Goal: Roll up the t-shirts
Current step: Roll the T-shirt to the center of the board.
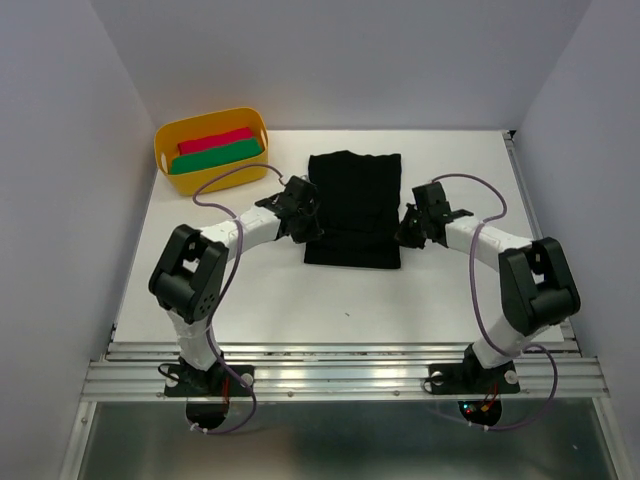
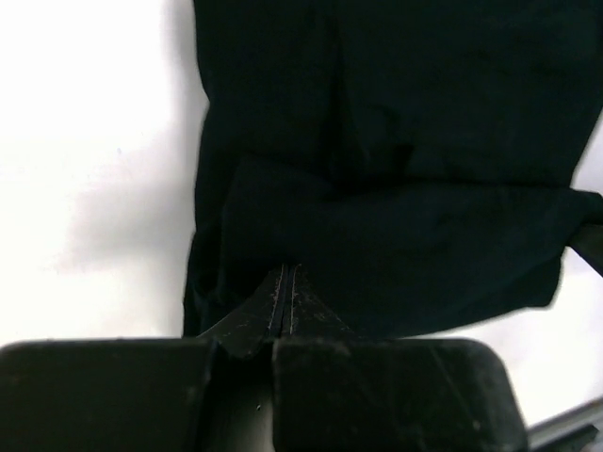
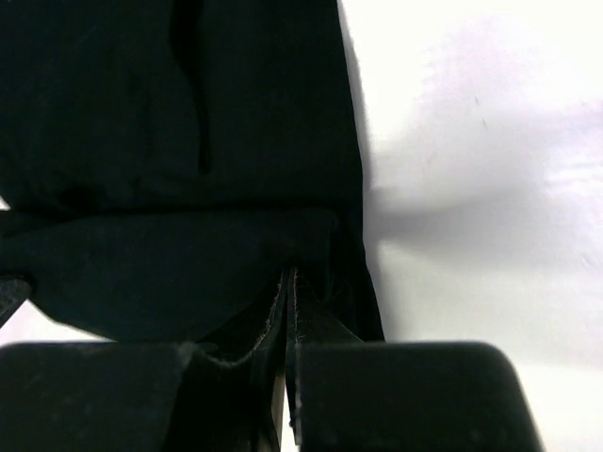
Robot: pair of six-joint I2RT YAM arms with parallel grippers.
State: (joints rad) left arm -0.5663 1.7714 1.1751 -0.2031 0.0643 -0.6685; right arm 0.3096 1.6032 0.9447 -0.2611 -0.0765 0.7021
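A black t-shirt [image 1: 353,205] lies on the white table [image 1: 450,290], folded into a long rectangle. My left gripper [image 1: 305,222] is at its left edge and my right gripper [image 1: 408,232] at its right edge, both toward the near end. In the left wrist view my left gripper [image 2: 285,273] is shut, its tips pinching a folded-over band of the t-shirt [image 2: 396,141]. In the right wrist view my right gripper [image 3: 290,273] is shut the same way on the t-shirt [image 3: 170,141].
A yellow tub [image 1: 210,115] stands at the back left and holds a red roll [image 1: 215,141] and a green roll [image 1: 215,156]. White walls enclose the table at the back and on both sides. A metal rail [image 1: 340,378] runs along the near edge.
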